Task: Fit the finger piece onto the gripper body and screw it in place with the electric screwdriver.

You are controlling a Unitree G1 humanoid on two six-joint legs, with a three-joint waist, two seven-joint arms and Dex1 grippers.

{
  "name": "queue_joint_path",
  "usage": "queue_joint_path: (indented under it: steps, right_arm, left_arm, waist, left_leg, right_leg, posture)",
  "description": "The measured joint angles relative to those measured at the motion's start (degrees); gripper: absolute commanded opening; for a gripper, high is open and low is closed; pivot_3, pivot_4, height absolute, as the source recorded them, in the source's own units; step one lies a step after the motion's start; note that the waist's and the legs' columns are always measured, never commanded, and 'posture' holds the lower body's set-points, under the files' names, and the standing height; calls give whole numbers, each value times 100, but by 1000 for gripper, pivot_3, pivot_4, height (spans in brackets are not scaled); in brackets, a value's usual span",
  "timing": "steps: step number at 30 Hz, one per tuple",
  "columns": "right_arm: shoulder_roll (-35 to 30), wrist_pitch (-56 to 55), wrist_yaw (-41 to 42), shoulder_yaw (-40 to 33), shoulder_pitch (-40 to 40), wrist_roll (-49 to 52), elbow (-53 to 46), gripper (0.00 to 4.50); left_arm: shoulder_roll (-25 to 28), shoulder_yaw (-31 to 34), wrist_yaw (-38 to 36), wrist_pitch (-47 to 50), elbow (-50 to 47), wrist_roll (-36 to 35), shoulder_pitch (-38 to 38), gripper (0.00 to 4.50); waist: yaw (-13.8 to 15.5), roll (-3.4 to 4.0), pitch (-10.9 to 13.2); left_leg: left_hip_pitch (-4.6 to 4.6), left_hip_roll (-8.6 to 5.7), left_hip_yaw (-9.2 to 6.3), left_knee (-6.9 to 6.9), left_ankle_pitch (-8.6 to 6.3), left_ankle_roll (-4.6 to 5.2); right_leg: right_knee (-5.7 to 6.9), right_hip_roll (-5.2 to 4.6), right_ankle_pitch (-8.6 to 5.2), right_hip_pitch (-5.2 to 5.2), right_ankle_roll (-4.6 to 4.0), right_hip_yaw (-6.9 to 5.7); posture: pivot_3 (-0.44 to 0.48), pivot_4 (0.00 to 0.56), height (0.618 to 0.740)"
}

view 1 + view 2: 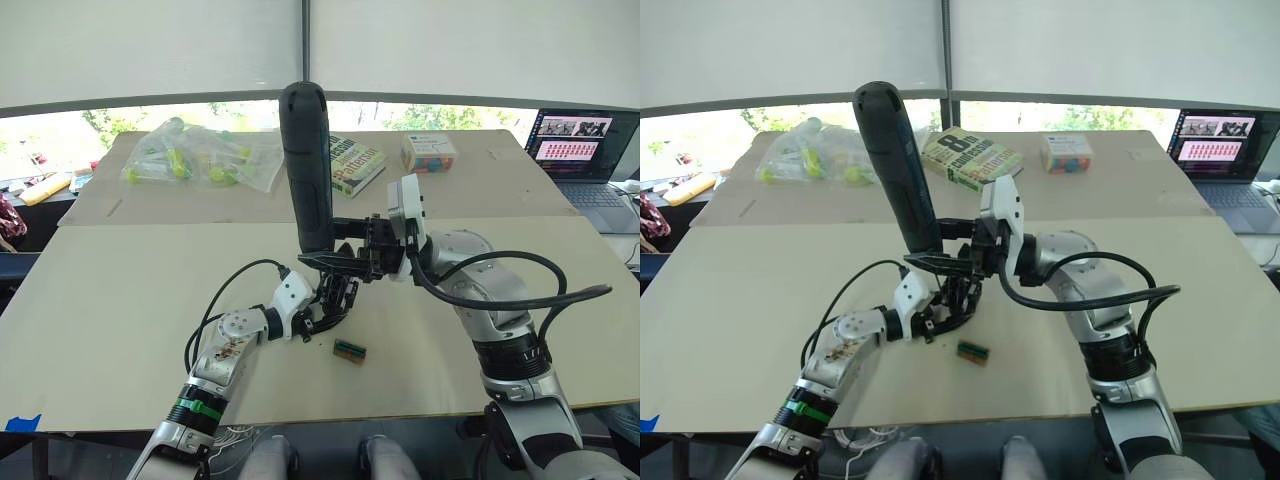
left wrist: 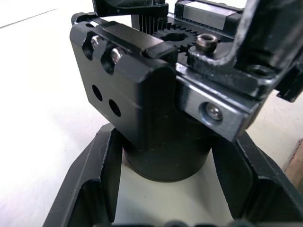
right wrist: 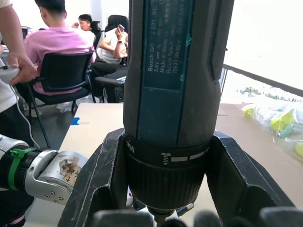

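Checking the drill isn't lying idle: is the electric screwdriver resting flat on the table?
No. The right gripper holds the electric screwdriver upright above the table, its fingers clamped on the collar.

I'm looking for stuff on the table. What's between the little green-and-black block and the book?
In the left eye view, the gripper body held by the left tool and the upright electric screwdriver sit between the green-and-black block and the book.

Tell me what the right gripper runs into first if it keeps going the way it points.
The right gripper, shut on the electric screwdriver, points toward the robot's left. Past the screwdriver, the way looks free over the bare table; the left gripper and gripper body sit lower, though depth is uncertain.
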Motion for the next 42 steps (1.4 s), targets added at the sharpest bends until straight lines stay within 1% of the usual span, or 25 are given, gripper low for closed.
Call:
queue_joint_path:
  steps: [15, 42]
  right_arm:
    - [-28, -66, 121, 20, 0, -116, 68, 1956]
    - [19, 47, 82, 38, 91, -82, -16, 1956]
  left_arm:
    - [6, -2, 10, 1, -17, 0, 12, 2262]
    - [12, -5, 10, 1, -20, -1, 12, 2262]
  waist:
    - [-2, 0, 0]
    - [-3, 0, 0]
  left_leg:
    - [0, 0, 0, -1, 0, 0]
    - [-1, 0, 0, -3, 0, 0]
  right_leg:
    - [0, 0, 0, -1, 0, 0]
    - [-1, -3, 0, -2, 0, 0]
  posture:
    - [0, 150, 740]
    - [0, 150, 740]
